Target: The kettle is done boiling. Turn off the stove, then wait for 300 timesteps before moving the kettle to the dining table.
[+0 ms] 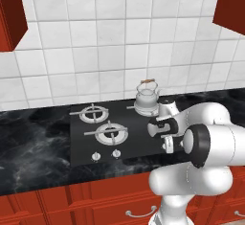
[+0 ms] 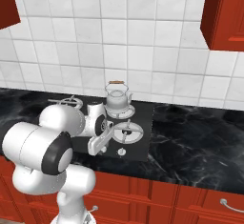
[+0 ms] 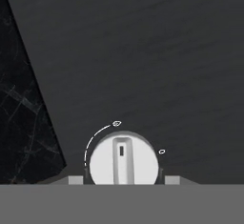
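The silvery kettle with its orange-brown handle stands on the back right burner of the black stove. My gripper points down at the stove's front edge, where my arm covers it in the base views. In the hand view a white stove knob sits between my two fingertips, whose dark pads look pressed against its sides. The knob's raised bar points straight up in that view. The dining table is out of view.
Two more white knobs sit along the stove's front left. Black marble counter runs on both sides. A white tiled wall stands behind, with red cabinets above and below.
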